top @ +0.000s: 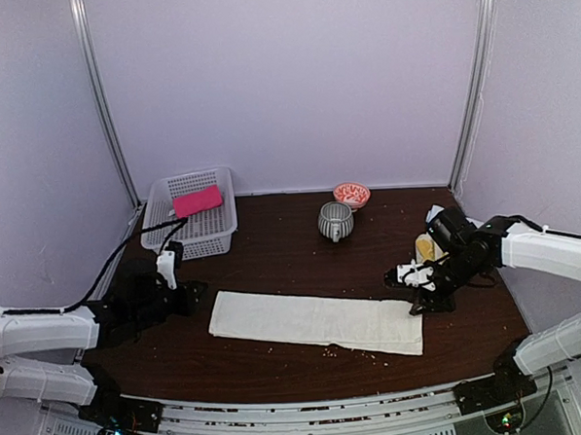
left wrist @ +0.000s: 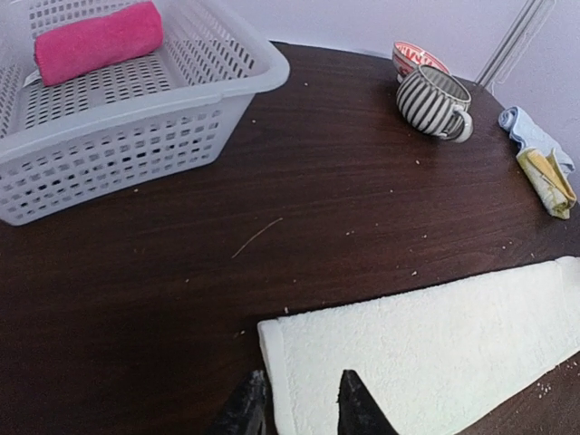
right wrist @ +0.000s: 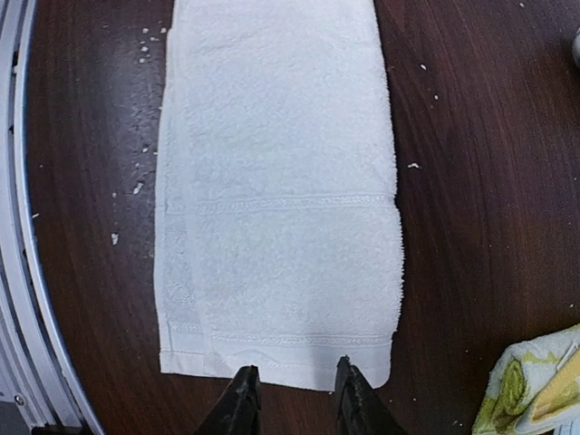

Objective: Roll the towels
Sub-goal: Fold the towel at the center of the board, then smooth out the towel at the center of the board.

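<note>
While left gripper (left wrist: 304, 381) and right gripper (right wrist: 294, 370) gape at cream towel (top: 315, 321), rolled pink towel (top: 197, 200) in basket (top: 196, 238)

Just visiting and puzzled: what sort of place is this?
Probably a lab test booth: blank walls framed by metal poles, two robot arms at the table edge, a towel and basket as props.

Dark table (top: 283, 267): flat cream towel (top: 315, 321), white basket (top: 199, 244), striped mug (top: 335, 220), small bowl (top: 352, 194), yellow towel (left wrist: 546, 179), pale-blue towel (left wrist: 526, 127).

Nubby cloth towel (right wrist: 281, 181), smooth wood table (left wrist: 181, 299)
</note>
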